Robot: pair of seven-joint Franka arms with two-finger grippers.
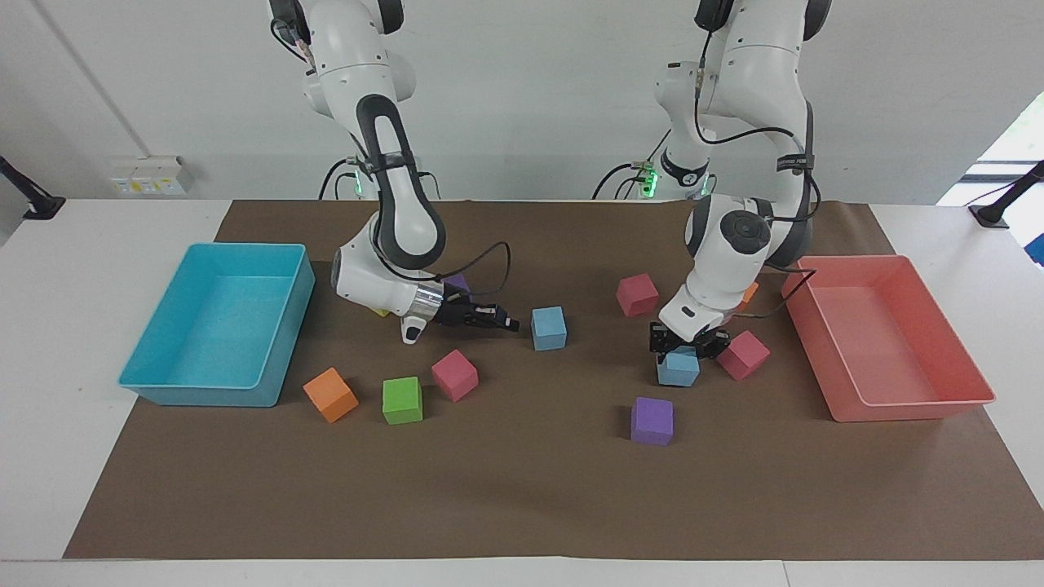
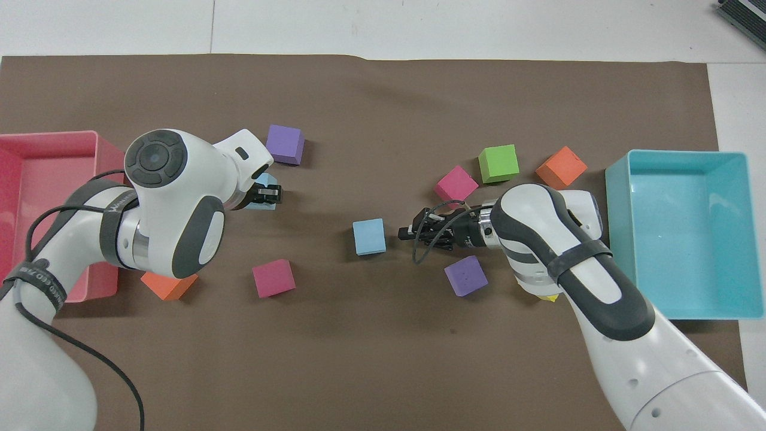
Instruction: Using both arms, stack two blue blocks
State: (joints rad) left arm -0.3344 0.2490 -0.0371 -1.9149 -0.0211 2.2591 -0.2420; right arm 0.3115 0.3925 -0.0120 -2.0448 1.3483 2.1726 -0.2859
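- The left gripper (image 1: 683, 349) comes down from above on one blue block (image 1: 678, 368), fingers clenched on its upper sides; this block lies toward the left arm's end of the table, between a pink block (image 1: 744, 355) and a purple block (image 1: 652, 421). A top-down hold probably suits carrying the cube across and setting it flat on its partner.
- The block's underside is a little way off the brown paper mat (image 1: 522, 497); it is lifted.
- The right gripper (image 1: 509, 324) lies nearly level with the mat, its fingers pressed together on nothing, the tip just beside the second blue block (image 1: 549, 328) near the table's middle but apart from it. That low sideways pose reads as bracing or nudging this base cube.
- Both blue blocks are matte foam cubes with soft edges, light and slightly yielding, so a firm squeeze should hold without slipping.
- The other cubes share that shape: a green block (image 1: 403, 399), an orange block (image 1: 330, 395) and a second pink block (image 1: 454, 374) sit farther from the robots than the right gripper.
- The cyan tray (image 1: 167, 383) and the salmon tray (image 1: 913, 408) are smooth, glossy, thin-walled bins at the table's ends, both without blocks inside.
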